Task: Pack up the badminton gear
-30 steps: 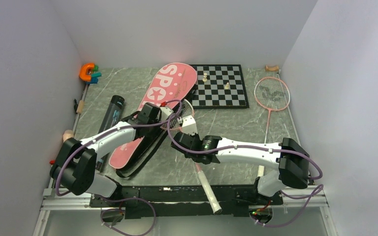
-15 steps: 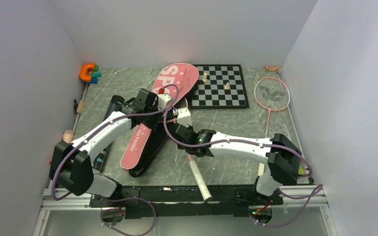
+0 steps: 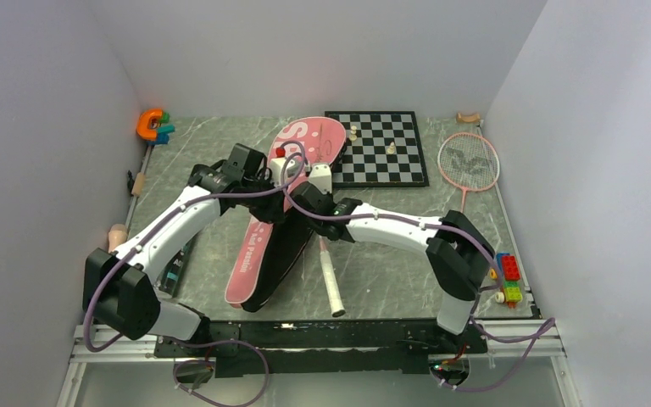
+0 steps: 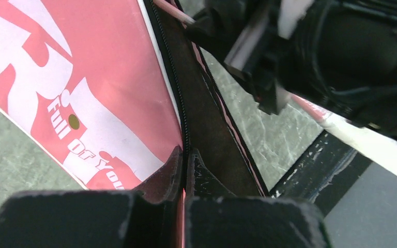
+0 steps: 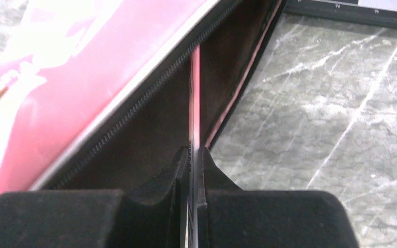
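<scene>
**Top and wrist views, bag and racket held.** The left gripper [image 4: 184,152] is pressed together on the zip edge of the pink bag [image 3: 250,254], pinching the upper flap. The flap is lifted off the lower half, exposing the dark interior [image 5: 155,134]. From this gripper the bag runs slantwise toward the arm bases, and its rounded printed end lies just beyond the gripper.

The right gripper [image 5: 195,151] stands just beside the left one, to its right. It is clamped on the thin pink shaft of a racket [image 3: 328,280]. Ahead of its fingertips the shaft passes into the open mouth of the bag. Behind the gripper the white handle trails over the worktop [image 3: 390,271] toward the arm bases, outside the bag. The racket head cannot be seen.

A second racket [image 3: 468,161] lies flat, well apart to the right of the right gripper. The chessboard [image 3: 381,157] lies near that gripper, beyond it and to its right. The black tube [image 3: 178,267] lies to the left of the left gripper, nearer the bases and partly hidden under the left arm. The orange C-shaped toy [image 3: 149,125] sits well apart, to the left of and beyond the left gripper.
</scene>
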Available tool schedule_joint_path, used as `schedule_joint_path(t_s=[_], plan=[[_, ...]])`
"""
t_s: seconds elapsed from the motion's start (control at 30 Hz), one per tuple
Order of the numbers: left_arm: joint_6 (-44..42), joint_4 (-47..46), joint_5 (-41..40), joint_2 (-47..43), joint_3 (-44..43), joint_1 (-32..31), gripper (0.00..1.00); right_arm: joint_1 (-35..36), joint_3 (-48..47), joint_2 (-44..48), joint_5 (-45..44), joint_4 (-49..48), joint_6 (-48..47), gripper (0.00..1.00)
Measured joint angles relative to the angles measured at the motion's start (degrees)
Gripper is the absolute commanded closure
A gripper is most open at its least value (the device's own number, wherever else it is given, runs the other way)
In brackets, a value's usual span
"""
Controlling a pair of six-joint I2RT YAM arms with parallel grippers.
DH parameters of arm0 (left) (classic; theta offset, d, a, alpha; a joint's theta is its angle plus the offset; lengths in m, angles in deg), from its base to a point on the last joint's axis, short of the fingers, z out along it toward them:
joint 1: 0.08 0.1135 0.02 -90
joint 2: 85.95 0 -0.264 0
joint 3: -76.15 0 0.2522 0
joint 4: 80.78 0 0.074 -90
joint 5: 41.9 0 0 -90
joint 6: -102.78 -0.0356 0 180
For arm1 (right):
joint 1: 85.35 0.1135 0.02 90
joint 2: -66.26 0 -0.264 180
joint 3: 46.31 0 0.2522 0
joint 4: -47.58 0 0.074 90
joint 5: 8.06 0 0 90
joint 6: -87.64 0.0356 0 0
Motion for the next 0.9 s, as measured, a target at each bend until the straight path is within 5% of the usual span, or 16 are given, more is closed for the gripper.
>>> schedule_joint_path(t_s=[0.47, 0.67, 0.8, 0.9], plan=[[0.9, 0.0, 5.9, 0.1, -0.5, 1.8, 1.00, -10.8, 1.9, -1.6, 15.3, -13.4, 7.8, 0.99], [1.1, 0.0, 7.8, 0.9, -0.5, 2.0, 1.00, -12.3, 2.1, -4.2, 28.3, -21.3, 10.8, 0.73], [1.0, 0.0, 8.2, 1.3, -0.5, 2.0, 1.00, -13.6, 6.1, -4.1, 36.4, -28.5, 12.1, 0.46], [0.9, -0.1, 8.2, 1.5, -0.5, 2.1, 1.00, -14.6, 10.2, -3.6, 40.1, -31.3, 13.0, 0.41]])
